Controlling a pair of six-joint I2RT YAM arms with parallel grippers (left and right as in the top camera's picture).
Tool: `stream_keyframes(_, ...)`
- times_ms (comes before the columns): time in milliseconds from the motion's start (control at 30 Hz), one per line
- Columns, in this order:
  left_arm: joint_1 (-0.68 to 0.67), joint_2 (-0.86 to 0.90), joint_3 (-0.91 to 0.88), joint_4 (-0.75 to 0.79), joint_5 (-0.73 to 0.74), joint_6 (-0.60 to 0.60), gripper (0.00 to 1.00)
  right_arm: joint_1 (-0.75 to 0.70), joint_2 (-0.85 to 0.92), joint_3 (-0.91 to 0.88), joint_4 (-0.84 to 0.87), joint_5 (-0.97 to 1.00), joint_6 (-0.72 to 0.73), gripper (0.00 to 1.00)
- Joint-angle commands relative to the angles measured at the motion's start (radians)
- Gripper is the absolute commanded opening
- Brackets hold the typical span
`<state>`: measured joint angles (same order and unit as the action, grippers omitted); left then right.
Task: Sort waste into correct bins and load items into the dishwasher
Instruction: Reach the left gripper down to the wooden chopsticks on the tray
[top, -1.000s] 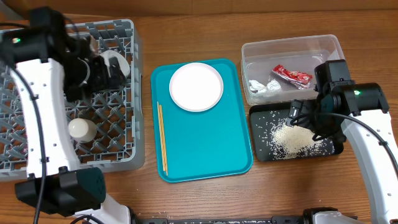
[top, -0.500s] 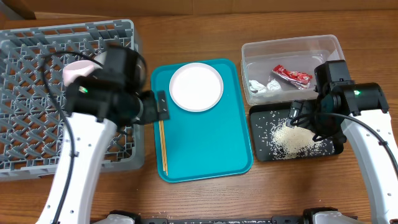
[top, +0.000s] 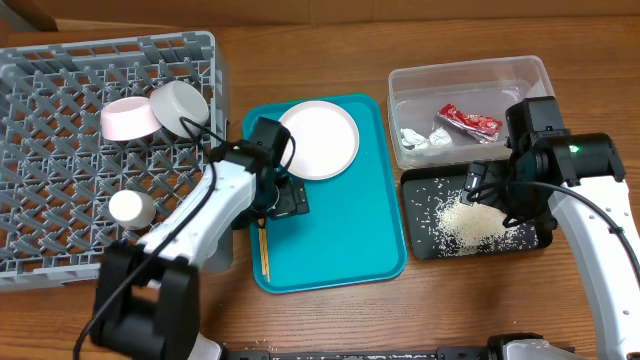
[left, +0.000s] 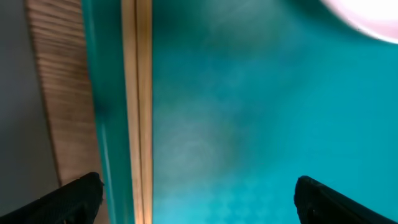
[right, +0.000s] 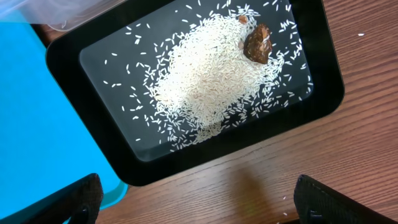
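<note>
Since a second ago the left gripper (top: 283, 197) has swung from the dish rack (top: 40, 150) to the teal tray (top: 340, 220), beside the chopsticks (top: 263, 245). The plate (top: 318, 139) lies on that tray.

Left wrist: its fingers (left: 78, 194) are spread wide and empty, and the chopsticks run along the tray's left edge.

Right wrist: the right gripper (right: 196, 190) is spread wide over the black tray (right: 68, 59), which holds rice (right: 208, 81) and a brown scrap (right: 257, 43).

Overhead: fixed above table (top: 330, 320), facing straight down, distant, whole workspace framed.
Left wrist: very close, facing down on teal tray (left: 249, 124), chopsticks (left: 137, 112) at 9 o'clock; patch shared with overhead centre.
Right wrist: close, facing down on black tray (right: 96, 124) and rice (right: 211, 81); overhead's 3 o'clock.
</note>
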<state>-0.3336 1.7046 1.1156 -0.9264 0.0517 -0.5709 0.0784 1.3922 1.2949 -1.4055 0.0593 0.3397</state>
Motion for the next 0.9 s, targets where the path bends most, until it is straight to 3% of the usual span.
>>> stream_keyframes(0, -0.003, 0.071, -0.007, 0.018, 0.002, -0.005, 1.0, -0.002, -0.01, 0.008, 0.005, 0.01, 0.002, 1.0)
stream_keyframes(300, -0.003, 0.143, -0.007, 0.056, 0.046, 0.025, 0.99, -0.002, -0.01, 0.008, 0.005, 0.01, 0.002, 1.0)
stream_keyframes(400, -0.003, 0.143, -0.007, 0.065, 0.046, 0.025, 0.95, -0.002, -0.01, 0.008, 0.004, 0.01, 0.002, 1.0)
stream_keyframes(467, -0.003, 0.143, -0.007, 0.064, 0.043, 0.025, 0.81, -0.002, -0.01, 0.008, 0.005, 0.01, 0.002, 1.0)
stream_keyframes(600, -0.007, 0.143, -0.007, 0.063, 0.054, 0.026, 0.4, -0.002, -0.01, 0.008, 0.004, 0.01, 0.002, 1.0)
stream_keyframes(633, -0.008, 0.143, -0.007, 0.063, 0.053, 0.03, 0.35, -0.002, -0.01, 0.008, 0.004, 0.01, 0.002, 1.0)
stream_keyframes(667, -0.007, 0.143, -0.007, 0.062, 0.053, 0.041, 0.36, -0.002, -0.01, 0.008, 0.004, 0.01, 0.002, 1.0)
stream_keyframes(767, -0.006, 0.143, -0.007, 0.054, 0.051, 0.056, 0.62, -0.002, -0.01, 0.008, 0.004, 0.01, 0.002, 1.0)
stream_keyframes(867, -0.005, 0.143, -0.005, 0.036, 0.042, 0.056, 0.66, -0.002, -0.01, 0.008, 0.004, 0.01, 0.002, 1.0)
